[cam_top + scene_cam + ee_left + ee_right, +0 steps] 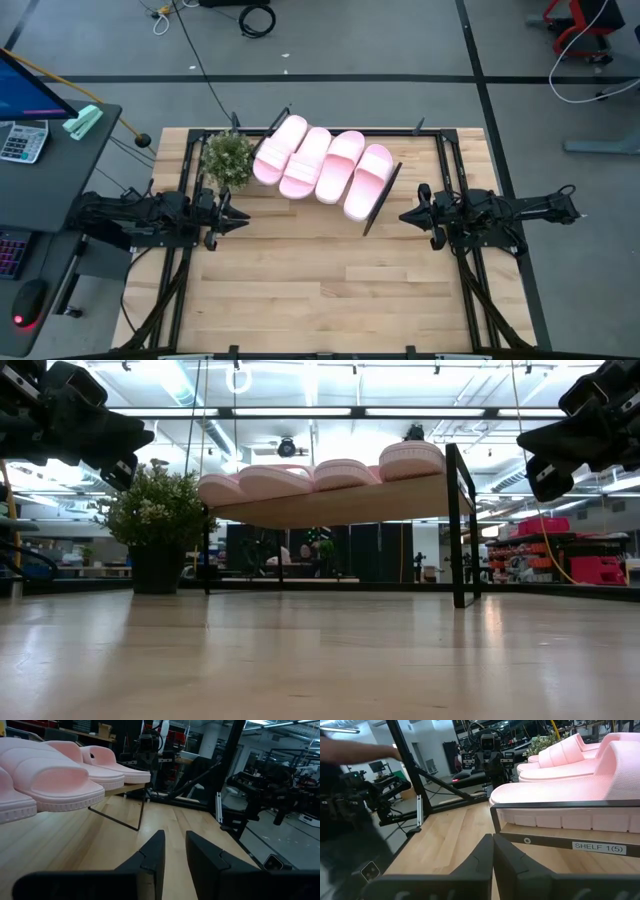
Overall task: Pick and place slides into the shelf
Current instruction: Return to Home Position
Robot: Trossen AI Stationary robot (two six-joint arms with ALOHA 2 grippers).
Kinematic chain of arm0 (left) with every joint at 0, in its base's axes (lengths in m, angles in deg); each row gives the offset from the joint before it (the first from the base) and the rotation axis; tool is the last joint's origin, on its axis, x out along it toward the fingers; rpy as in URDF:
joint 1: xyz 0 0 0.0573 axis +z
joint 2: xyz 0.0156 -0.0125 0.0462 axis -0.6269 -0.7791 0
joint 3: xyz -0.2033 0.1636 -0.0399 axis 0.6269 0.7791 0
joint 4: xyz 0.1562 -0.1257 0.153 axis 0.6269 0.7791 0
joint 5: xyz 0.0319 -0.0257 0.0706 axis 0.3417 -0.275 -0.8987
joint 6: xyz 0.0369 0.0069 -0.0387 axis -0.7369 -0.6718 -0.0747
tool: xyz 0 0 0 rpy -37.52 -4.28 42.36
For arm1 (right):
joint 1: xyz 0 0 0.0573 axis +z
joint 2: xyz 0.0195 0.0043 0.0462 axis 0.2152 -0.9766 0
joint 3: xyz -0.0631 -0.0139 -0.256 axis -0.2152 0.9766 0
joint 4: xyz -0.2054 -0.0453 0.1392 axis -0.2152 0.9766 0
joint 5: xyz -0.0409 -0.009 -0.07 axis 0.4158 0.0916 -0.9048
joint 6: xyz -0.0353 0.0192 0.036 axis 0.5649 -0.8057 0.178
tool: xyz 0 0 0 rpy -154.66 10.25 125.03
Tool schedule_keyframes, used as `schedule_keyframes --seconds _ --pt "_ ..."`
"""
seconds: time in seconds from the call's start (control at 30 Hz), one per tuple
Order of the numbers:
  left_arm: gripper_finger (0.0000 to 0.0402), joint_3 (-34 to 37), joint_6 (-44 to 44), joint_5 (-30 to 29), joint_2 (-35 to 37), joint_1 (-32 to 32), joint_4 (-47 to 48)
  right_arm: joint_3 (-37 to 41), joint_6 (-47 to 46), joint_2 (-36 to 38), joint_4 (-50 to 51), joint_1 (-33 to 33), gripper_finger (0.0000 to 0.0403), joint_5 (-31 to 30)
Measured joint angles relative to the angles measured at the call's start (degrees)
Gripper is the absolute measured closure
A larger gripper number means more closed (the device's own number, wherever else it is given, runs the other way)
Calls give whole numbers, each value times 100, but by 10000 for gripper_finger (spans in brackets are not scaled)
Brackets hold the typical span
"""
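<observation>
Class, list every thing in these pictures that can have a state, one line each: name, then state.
slides: all four lie side by side on the shelf.
shelf: standing, slanted, filled by slides.
left end effector: raised over the table, left side, slightly open, empty.
right end effector: raised, right side, shut, empty.
plant: upright in its pot beside the shelf.
</observation>
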Motion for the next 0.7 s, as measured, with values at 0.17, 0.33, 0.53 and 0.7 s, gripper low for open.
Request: schedule_keyframes --seconds 0.17,0.33,0.53,0.7 --pt "326 0 -4 1 0 1 0 0 0 0 -2 0 388 0" --pt "327 0 -4 -1 0 -1 0 0 2 0 0 0 387 0" --pt "319 0 0 1 0 -1 0 0 0 0 0 0 387 0" --pt "318 0 1 0 0 -1 0 0 0 0 -2 0 387 2"
